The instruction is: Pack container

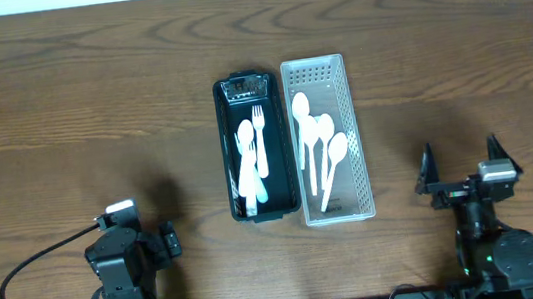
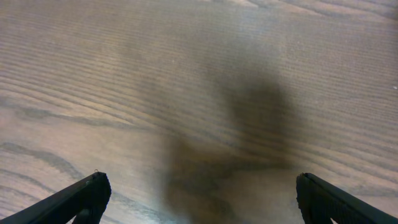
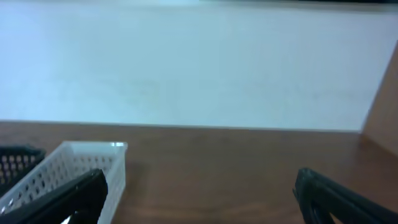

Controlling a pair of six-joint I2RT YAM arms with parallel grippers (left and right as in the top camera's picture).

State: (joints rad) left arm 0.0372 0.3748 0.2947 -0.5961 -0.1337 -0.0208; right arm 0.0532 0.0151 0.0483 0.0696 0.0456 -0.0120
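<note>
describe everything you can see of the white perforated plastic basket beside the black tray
The white perforated plastic basket is a long rectangular bin with holed walls and a solid rim, apparently thin moulded plastic. It stands upright and open-topped on the wooden table, near the middle, its long axis running away from the robot. Several white plastic spoons lie loose inside. Its long wall on the left arm's side appears to rest against the black rectangular tray; nothing else touches it.
</note>
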